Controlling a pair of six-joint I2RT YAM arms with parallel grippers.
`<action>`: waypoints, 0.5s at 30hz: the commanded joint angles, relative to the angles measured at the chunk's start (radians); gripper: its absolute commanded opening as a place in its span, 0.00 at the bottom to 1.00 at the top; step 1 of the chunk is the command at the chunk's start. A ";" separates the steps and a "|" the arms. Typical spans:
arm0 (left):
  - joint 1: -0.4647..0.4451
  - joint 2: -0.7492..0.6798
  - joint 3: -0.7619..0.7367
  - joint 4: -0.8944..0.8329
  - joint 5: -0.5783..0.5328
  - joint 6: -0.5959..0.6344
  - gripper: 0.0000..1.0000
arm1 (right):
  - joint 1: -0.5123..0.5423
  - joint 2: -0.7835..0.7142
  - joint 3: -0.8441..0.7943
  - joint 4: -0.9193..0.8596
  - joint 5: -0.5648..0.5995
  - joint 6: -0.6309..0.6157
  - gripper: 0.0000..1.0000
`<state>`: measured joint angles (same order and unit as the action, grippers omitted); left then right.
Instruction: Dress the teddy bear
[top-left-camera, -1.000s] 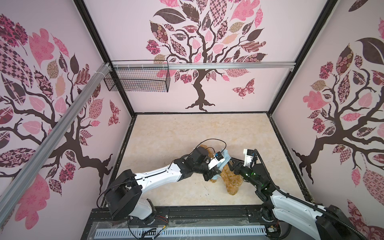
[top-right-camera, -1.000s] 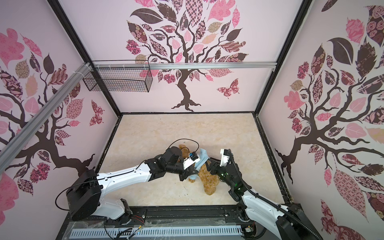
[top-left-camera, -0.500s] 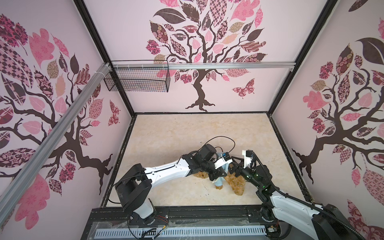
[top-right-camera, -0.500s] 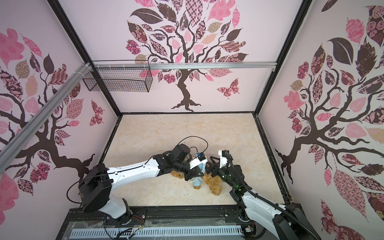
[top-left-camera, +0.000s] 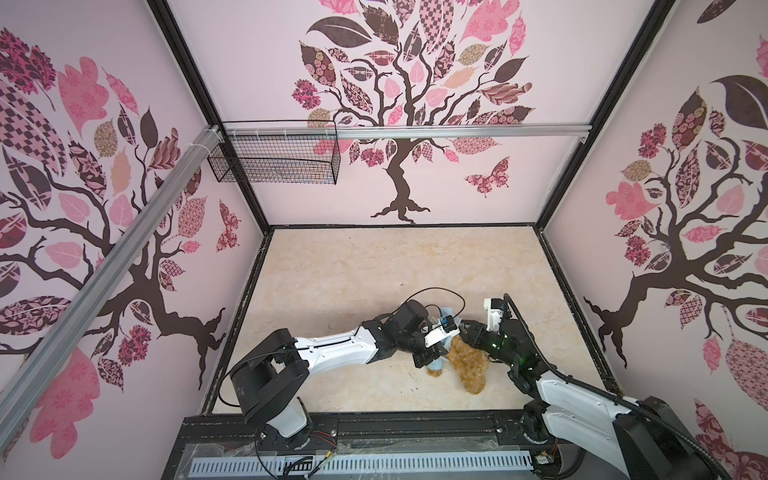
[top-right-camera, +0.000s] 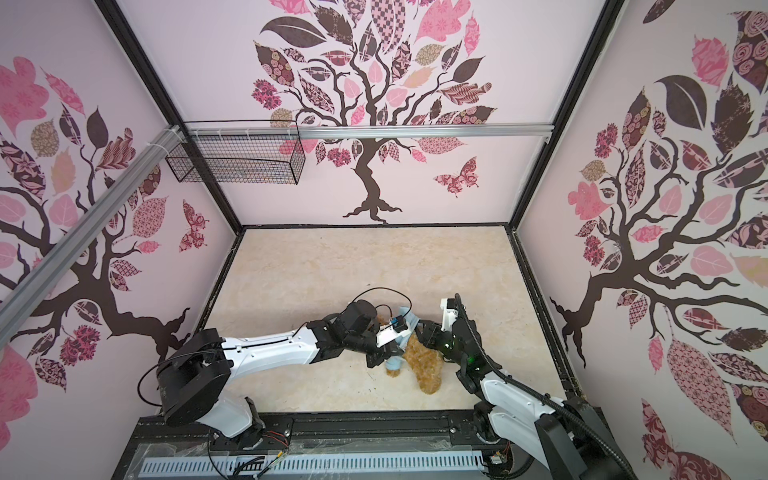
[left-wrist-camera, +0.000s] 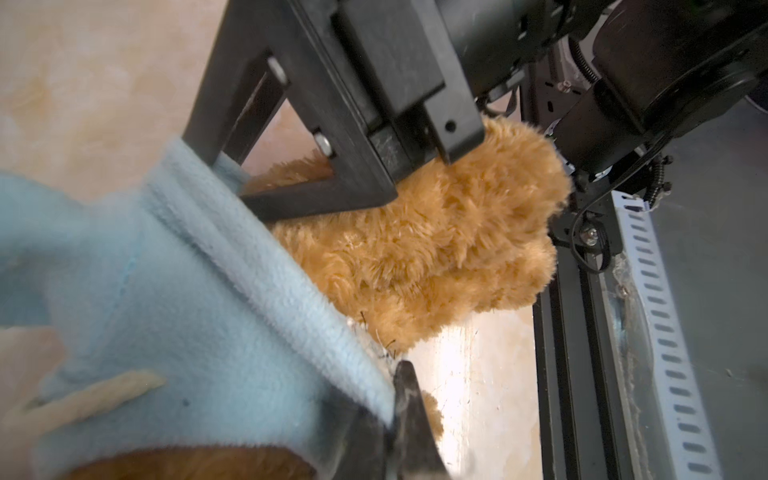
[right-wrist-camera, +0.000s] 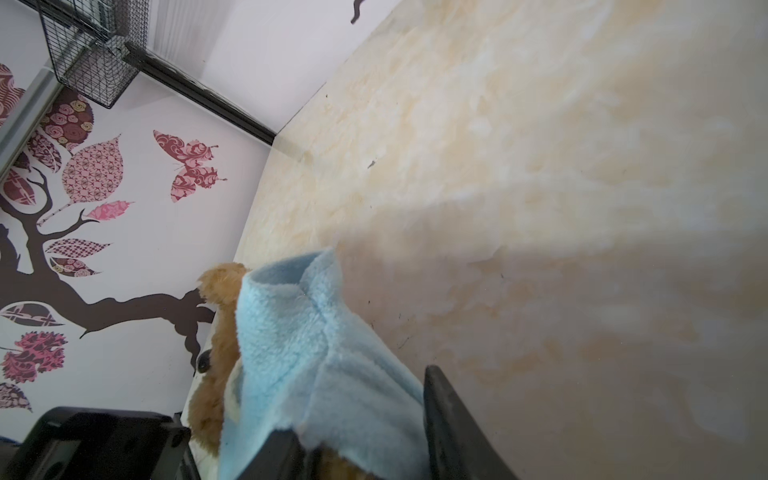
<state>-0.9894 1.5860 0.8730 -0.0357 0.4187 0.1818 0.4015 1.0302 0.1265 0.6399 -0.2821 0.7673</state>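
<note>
Barely anything has moved since a second ago, tbh. My arms shuffled around a bit over the teddy bear (top-left-camera: 469, 365) and ended up about where they were, and it lies in nearly the same spot. It's on the tabletop (top-left-camera: 374, 270), near the front edge and right of the middle, legs pointing toward that edge, sandwiched between my two end effectors. My left end effector (left-wrist-camera: 386, 419) is clamped tight on the hem of the light blue hoodie (left-wrist-camera: 187, 291), just beside the bear's belly fur. My right end effector (right-wrist-camera: 357, 403) comes in from the other side, fingers partway apart with blue fleece and some fur bunched between them. I can't tell if it's actually pinching. The bear's head is bare, with one ear and an eye showing.
</note>
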 joint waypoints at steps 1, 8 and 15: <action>-0.058 -0.018 -0.048 -0.080 0.063 -0.008 0.00 | -0.069 0.039 0.021 0.225 0.098 0.035 0.40; -0.058 0.000 -0.003 0.040 -0.071 -0.151 0.12 | -0.069 0.044 0.006 0.335 -0.203 -0.185 0.27; -0.034 -0.191 0.019 -0.046 -0.118 -0.182 0.51 | -0.069 0.013 0.031 0.367 -0.391 -0.244 0.16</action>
<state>-1.0386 1.4921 0.8692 -0.0433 0.3157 0.0212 0.3393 1.0660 0.1173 0.9215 -0.5613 0.5751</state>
